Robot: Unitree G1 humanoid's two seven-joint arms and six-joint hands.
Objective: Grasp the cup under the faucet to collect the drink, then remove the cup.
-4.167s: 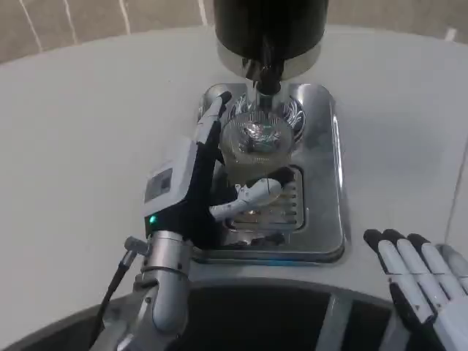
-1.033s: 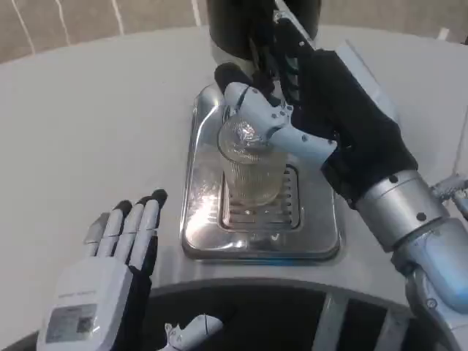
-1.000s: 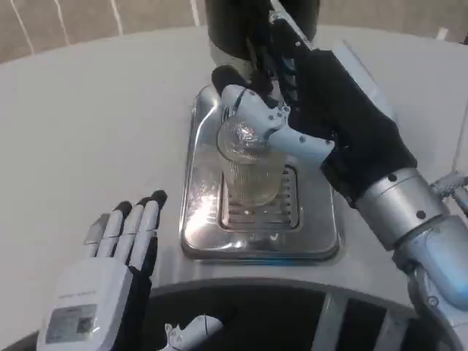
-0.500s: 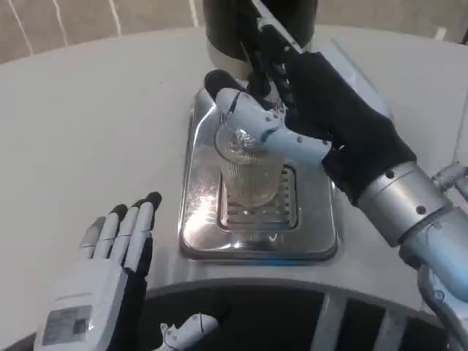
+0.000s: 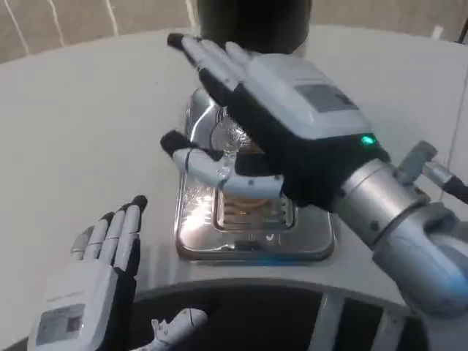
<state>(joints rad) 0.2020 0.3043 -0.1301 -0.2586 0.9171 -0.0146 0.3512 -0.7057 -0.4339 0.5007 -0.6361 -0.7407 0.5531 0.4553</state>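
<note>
Cup (image 5: 232,139) sits on my drip tray (image 5: 191,227), mostly hidden beneath my right hand (image 5: 281,124); I can't tell whether it grips. My left hand (image 5: 95,281) hovers, fingers straight, holding nothing.

A ribbed clear glass cup (image 5: 232,139) stands on a mirror-polished steel drip tray (image 5: 191,230) atop a matt white counter (image 5: 80,139).
</note>
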